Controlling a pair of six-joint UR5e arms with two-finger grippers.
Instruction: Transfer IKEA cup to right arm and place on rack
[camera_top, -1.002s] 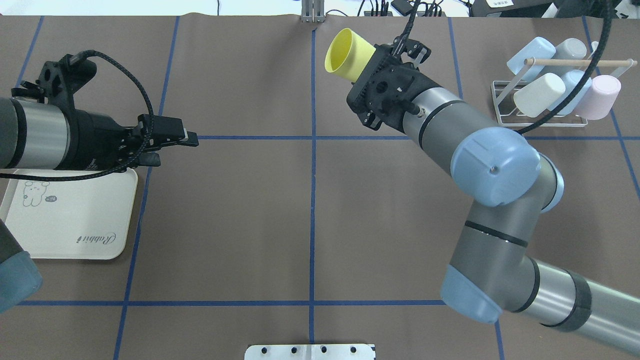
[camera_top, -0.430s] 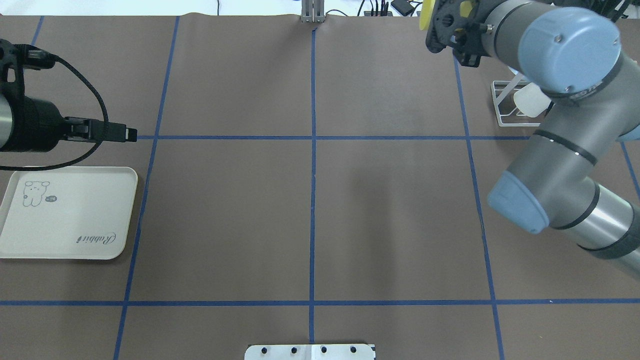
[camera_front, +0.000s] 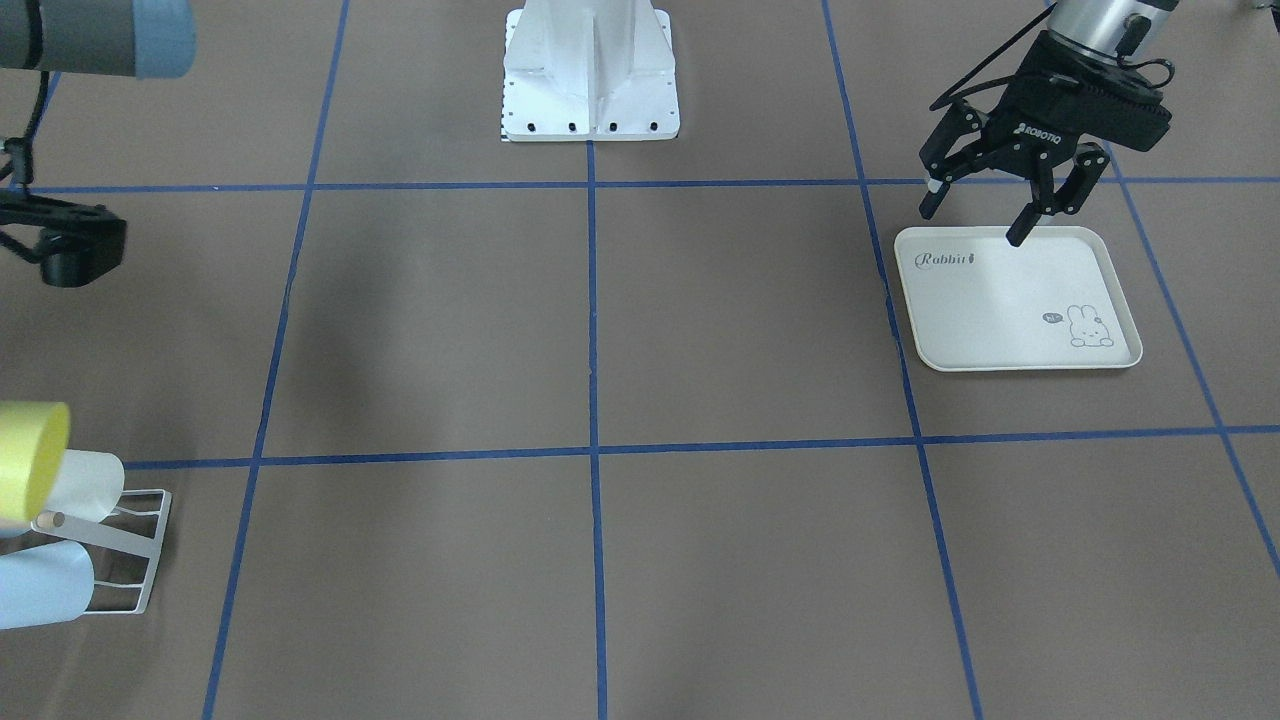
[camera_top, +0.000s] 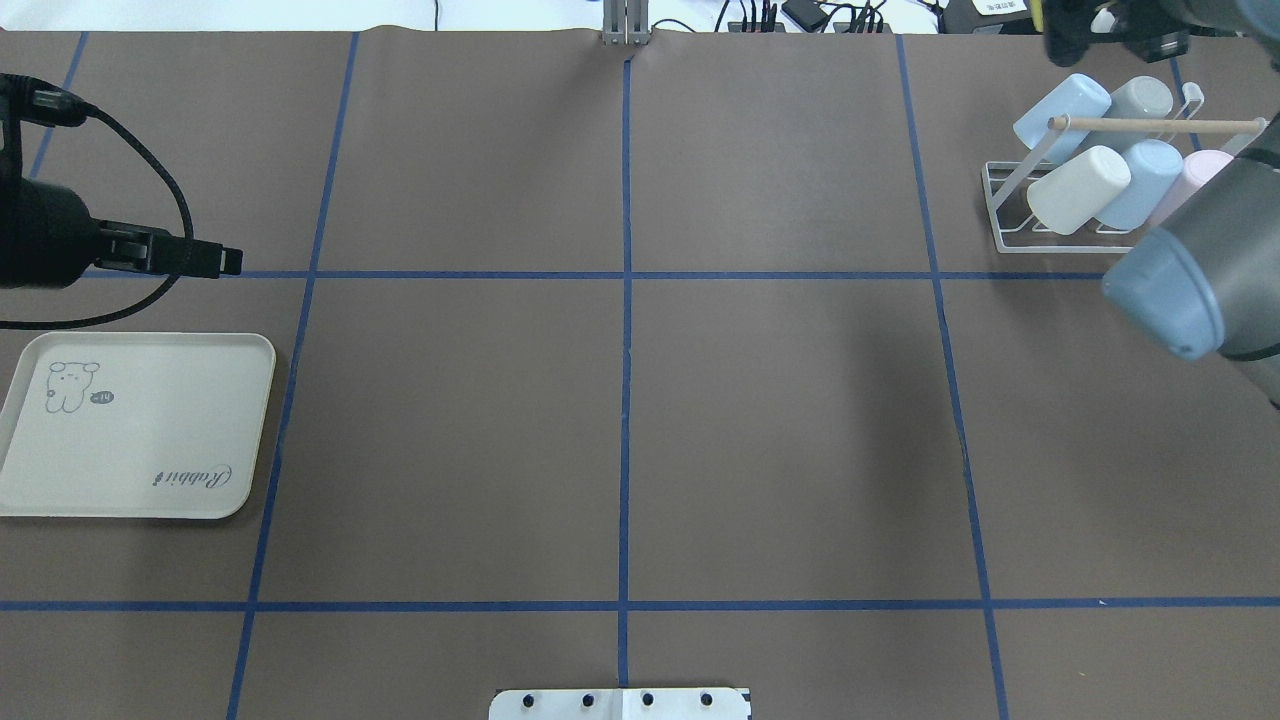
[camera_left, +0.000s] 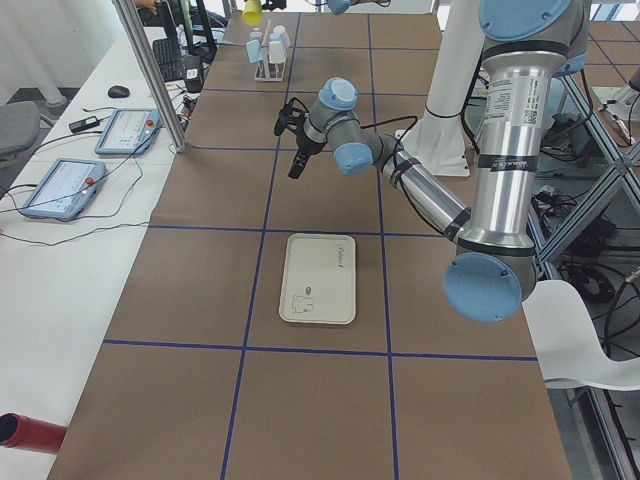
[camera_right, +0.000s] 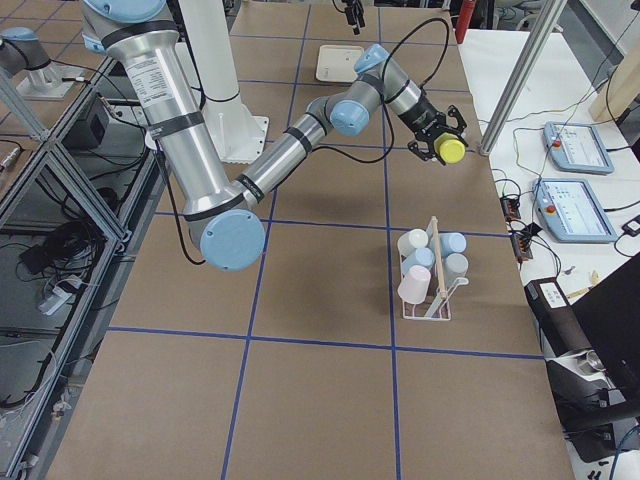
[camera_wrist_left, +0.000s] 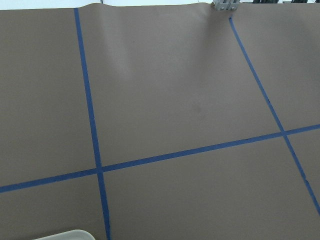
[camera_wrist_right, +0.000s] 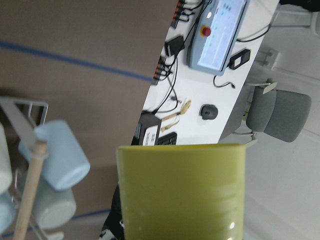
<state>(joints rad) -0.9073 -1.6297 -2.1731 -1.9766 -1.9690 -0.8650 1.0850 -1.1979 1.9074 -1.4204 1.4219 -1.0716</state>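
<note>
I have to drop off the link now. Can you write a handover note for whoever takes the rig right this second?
Left gripper: open, empty, hovering over the robot-side edge of the rabbit tray.
Right gripper: shut on the yellow cup, held in the air on the operators' side of the rack.
The rack already holds five other cups.
Done: cup handed over to the right arm.
Left: seat the yellow cup on the rack, then release.

Silver-grey arms (camera_right: 165, 90), pale blue joint caps (camera_right: 232, 240) — black ROBOTIQ-marked left pincer (camera_front: 972, 225).
</note>
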